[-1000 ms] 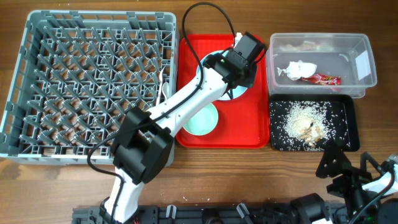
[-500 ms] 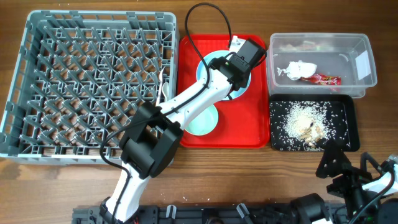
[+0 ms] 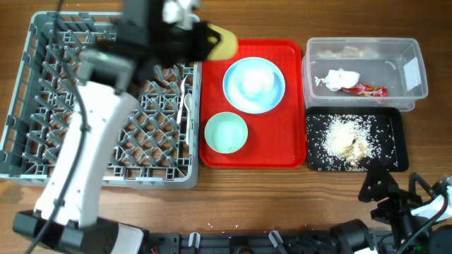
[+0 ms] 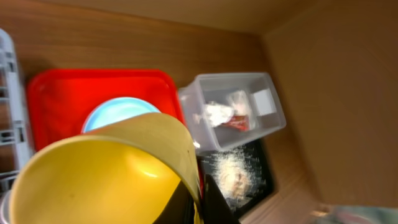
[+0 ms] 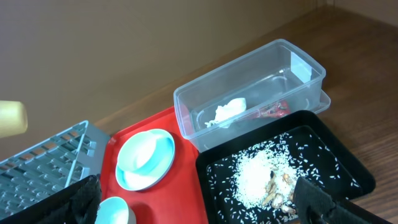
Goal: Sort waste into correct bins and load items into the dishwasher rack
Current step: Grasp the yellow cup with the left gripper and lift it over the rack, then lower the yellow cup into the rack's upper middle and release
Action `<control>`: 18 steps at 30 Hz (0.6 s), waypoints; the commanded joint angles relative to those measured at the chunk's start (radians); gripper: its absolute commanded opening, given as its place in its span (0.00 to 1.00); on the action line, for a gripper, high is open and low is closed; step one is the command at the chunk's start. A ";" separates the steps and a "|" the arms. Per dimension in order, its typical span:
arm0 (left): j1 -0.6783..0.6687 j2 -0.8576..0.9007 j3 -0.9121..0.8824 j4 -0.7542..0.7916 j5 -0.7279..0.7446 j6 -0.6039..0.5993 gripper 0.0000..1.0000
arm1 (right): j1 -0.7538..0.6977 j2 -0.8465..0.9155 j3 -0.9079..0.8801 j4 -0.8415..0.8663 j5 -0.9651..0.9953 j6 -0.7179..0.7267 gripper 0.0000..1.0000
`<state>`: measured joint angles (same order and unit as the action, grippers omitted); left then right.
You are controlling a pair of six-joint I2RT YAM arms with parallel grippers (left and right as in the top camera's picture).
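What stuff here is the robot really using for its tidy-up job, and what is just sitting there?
For the job: yellow cup in the left claw, blue plate, green bowl, grey rack, clear tub holding napkin and red wrapper, black tray with rice.
Just lying about: red tray, wooden table.

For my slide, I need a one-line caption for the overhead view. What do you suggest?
Left gripper holds the yellow cup above the border between dishwasher rack and red tray.
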<state>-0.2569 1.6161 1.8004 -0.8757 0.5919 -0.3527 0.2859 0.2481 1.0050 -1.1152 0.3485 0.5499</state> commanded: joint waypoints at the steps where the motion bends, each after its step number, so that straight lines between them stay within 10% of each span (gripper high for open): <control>1: 0.190 0.072 -0.001 0.000 0.521 0.010 0.04 | -0.005 -0.010 0.002 0.002 -0.005 0.010 1.00; 18: 0.425 0.631 -0.001 0.049 0.620 0.036 0.04 | -0.005 -0.010 0.002 -0.001 -0.005 0.010 1.00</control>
<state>0.1455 2.2227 1.7992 -0.8234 1.2842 -0.3412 0.2859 0.2481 1.0050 -1.1152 0.3481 0.5499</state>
